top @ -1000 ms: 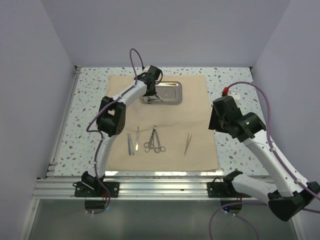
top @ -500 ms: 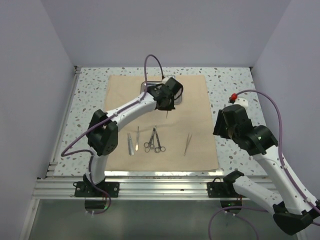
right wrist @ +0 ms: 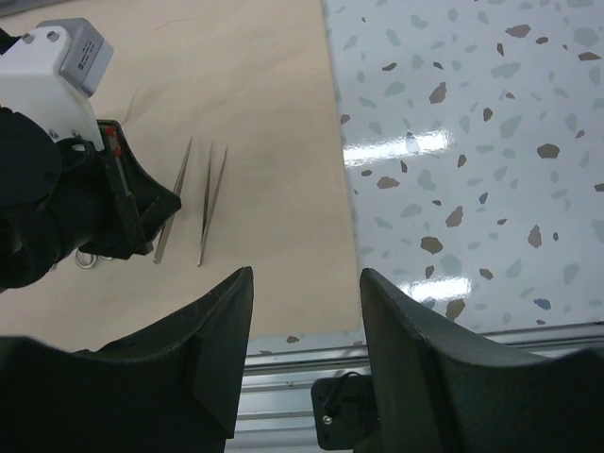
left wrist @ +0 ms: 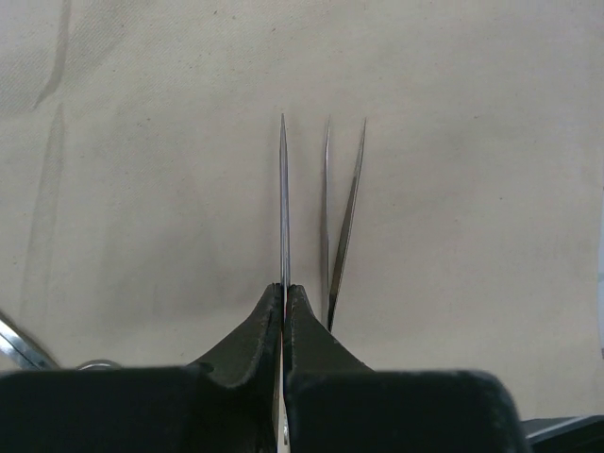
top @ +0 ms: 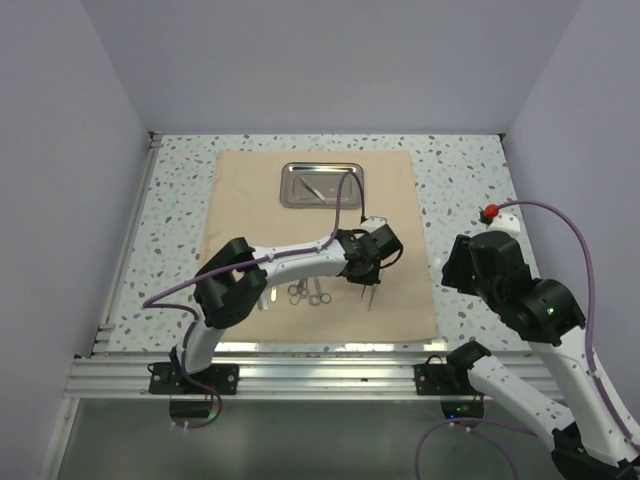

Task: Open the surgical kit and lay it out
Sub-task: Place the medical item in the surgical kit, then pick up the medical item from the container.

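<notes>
The beige cloth wrap (top: 250, 215) lies spread flat on the table. The steel tray (top: 292, 199) sits at its far middle with one slim instrument (top: 314, 189) in it. My left gripper (top: 366, 278) is low over the cloth's front right. It is shut on a slim pointed silver instrument (left wrist: 283, 208), right beside the tweezers (left wrist: 342, 217) that lie on the cloth. Ring-handled scissors (top: 306, 293) lie left of it. The left arm hides the scalpels' far ends. My right gripper (right wrist: 307, 321) is open and empty above the table at the cloth's right edge.
The speckled table top (top: 460, 170) lies bare around the cloth. An aluminium rail (top: 320, 372) runs along the near edge. White walls close in the left, back and right sides. The right arm (top: 500, 275) stands off the cloth's right edge.
My left gripper has carried the slim instrument from the tray to the cloth's front right, beside the tweezers. The right arm has drawn back toward the near right.
</notes>
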Available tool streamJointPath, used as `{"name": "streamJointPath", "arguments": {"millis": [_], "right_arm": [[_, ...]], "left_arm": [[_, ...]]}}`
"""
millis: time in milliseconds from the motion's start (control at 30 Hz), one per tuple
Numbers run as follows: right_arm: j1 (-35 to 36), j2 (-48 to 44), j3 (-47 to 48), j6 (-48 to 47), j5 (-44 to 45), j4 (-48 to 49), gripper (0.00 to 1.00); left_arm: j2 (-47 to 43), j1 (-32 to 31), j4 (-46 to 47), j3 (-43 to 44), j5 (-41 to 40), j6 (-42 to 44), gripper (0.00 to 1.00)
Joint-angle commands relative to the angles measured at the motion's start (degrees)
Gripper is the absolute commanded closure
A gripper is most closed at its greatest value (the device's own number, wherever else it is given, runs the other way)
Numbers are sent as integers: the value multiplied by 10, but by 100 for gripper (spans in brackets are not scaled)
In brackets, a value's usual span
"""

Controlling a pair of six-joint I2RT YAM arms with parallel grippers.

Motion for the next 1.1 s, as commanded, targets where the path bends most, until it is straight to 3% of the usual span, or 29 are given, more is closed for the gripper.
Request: {"name": "streamJointPath", "arguments": {"millis": [0,133,233,267,333,433,600,767,900,1067], "right_arm": [[-3,-15,7,4,14,-37,47],[-3,-21,13,-1,20,-49,47],[-3,-19,19,-3,21,-52,46],[-3,-20,20,-3,21,-51,46],[-3,-19,22,-3,20,-48,45],[-3,-12,23,-9,8,-27,41],[-3,42,35,-30,-49,38,39],[-3,169,81,-62,-116,146,38],[-3,303,159,-83,-180,193,38],[-3,474,302,-98,-225,219,38]], "left_arm": [[18,-14,40,6,-4,-29,100],[36,-26,39,23,-9,-37,94],[46,-28,26,42,-6,-40,73],[44,-29,23,49,-6,-39,59],[31,-31,12,54,-13,-40,44],[8,-29,-16,69,-28,-43,34],[-33,-27,-102,130,-84,-33,31],[-98,-3,-177,161,-134,-29,28],[-169,57,-229,115,-176,-28,28],[-308,148,-228,6,-195,6,27]]}}
